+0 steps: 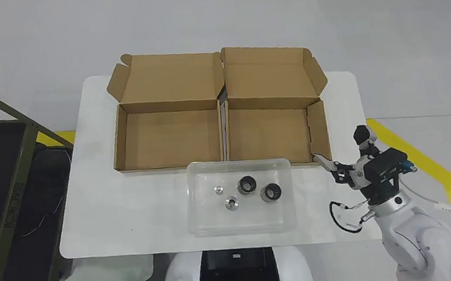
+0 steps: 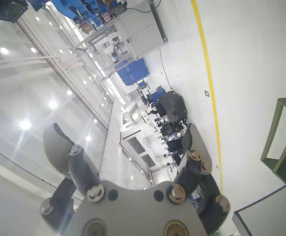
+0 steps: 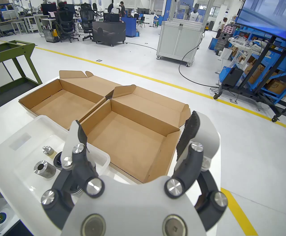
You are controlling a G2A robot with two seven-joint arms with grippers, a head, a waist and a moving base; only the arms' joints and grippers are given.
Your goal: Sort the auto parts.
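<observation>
1. My right pincer (image 3: 134, 129): fingers spread wide, nothing betw. the pads. It hangs over the table's right edge (image 1: 333, 170), just beside the near right corner of the right box and to the right of the tray. It points left and far, across the boxes.

2. My left pincer (image 2: 123, 131): fingers also spread, nothing held. It faces out into the hall, toward ceiling lights and floor.

3. Clear tray (image 1: 204, 222), plastic, near centre of table, just near of the seam where the two boxes meet. Holds 4 auto parts, none touching another that I can make out:
 a. Small stud (image 1: 217, 190), silver, left-far in tray; also seen past my right fingers (image 3: 48, 150).
 b. Silver cylinder (image 1: 230, 203) w/ a bore in its top, just near-right of the stud (image 3: 43, 168).
 c. Black ring (image 1: 247, 185), mid-tray, far side; partly behind my right finger (image 3: 58, 159).
 d. Second black ring (image 1: 272, 191), furthest right, closest to my right pincer.

4. Left box (image 1: 169, 137), cardboard, lid folded back on the far side, bare floor showing (image 3: 60, 100).

5. Right box (image 1: 273, 133), same type, side by side w/ the left box, walls touching or nearly so; lid back on the far side (image 3: 129, 131).

6. Table (image 1: 135, 203), white, carries all of the above.

7. Green cart (image 1: 8, 205), left of the table, off it.
</observation>
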